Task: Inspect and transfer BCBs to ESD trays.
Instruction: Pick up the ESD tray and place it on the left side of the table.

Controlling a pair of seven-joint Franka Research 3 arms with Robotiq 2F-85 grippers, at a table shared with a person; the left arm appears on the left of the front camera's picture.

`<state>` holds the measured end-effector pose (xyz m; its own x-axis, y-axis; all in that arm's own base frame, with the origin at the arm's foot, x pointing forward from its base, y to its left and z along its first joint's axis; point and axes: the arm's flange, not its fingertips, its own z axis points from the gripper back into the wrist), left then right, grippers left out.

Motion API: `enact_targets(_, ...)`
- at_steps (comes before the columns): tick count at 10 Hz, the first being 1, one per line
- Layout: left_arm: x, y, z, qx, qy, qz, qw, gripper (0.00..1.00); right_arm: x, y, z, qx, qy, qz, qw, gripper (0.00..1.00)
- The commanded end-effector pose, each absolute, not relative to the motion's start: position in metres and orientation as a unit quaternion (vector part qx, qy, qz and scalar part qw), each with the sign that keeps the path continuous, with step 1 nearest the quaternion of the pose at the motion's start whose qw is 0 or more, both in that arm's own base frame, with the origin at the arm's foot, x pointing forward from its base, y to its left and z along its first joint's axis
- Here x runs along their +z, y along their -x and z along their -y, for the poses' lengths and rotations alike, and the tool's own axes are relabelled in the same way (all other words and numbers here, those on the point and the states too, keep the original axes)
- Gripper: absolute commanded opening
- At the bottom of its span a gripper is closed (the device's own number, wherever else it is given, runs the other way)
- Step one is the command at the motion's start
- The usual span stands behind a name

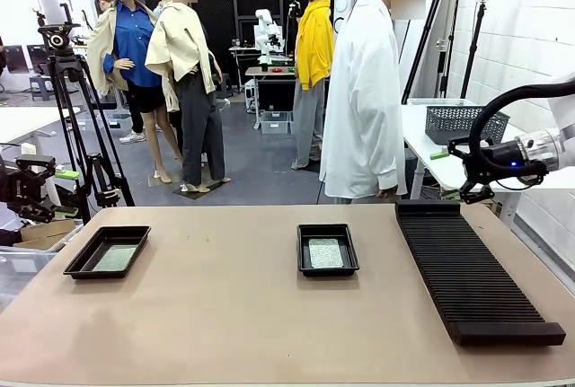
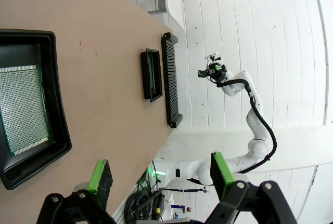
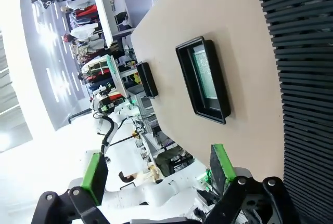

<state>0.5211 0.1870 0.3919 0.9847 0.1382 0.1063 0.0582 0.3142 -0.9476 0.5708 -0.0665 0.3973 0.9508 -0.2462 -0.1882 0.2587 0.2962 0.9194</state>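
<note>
Two shallow black ESD trays (image 1: 107, 251) (image 1: 327, 249) with flared rims each hold one flat green perforated BCB (image 1: 117, 259) (image 1: 325, 253), near the table's (image 1: 243, 324) left edge and centre. Left gripper (image 2: 158, 174) and right gripper (image 3: 156, 169) gape released, empty.

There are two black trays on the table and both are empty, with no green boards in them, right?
Not quite. There are two black trays, but each holds a green board: the left tray has a board, and the middle tray has a board. The front view shows it.
</note>
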Motion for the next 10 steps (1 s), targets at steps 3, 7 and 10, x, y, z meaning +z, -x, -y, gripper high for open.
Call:
enact_targets(3,0.394,-0.522,-0.186,0.032,0.582,0.084,0.809,1.0,0.39,-0.567,0.07,-0.126,-0.591,-0.014,0.796,1.0)
enact_targets(7,0.414,-0.522,-0.136,0.02,0.548,0.094,0.831,1.0,0.389,-0.57,0.065,-0.153,-0.58,-0.022,0.8,1.0)
enact_targets(10,0.435,-0.52,-0.084,-0.001,0.506,0.089,0.858,1.0,0.389,-0.57,0.065,-0.153,-0.58,-0.022,0.8,1.0)
